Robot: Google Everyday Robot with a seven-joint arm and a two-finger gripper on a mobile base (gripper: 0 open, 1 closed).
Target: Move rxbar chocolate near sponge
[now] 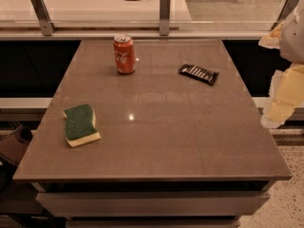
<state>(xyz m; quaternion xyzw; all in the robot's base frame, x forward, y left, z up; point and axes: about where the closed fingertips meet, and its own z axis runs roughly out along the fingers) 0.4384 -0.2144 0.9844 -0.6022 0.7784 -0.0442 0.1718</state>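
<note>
The rxbar chocolate (199,73) is a flat black wrapper with white lettering, lying at the back right of the brown table (190,141). The sponge (80,124), with a dark green top and a pale yellow base, lies near the table's left edge, far from the bar. My gripper (280,106) hangs at the right edge of the view, off the table's right side and raised, to the right of the bar and apart from it. It holds nothing that I can see.
A red soda can (125,54) stands upright at the back of the table, left of the bar. A white counter with metal posts (164,13) and a cable runs behind the table. A dark object (12,148) sits on the floor at the left.
</note>
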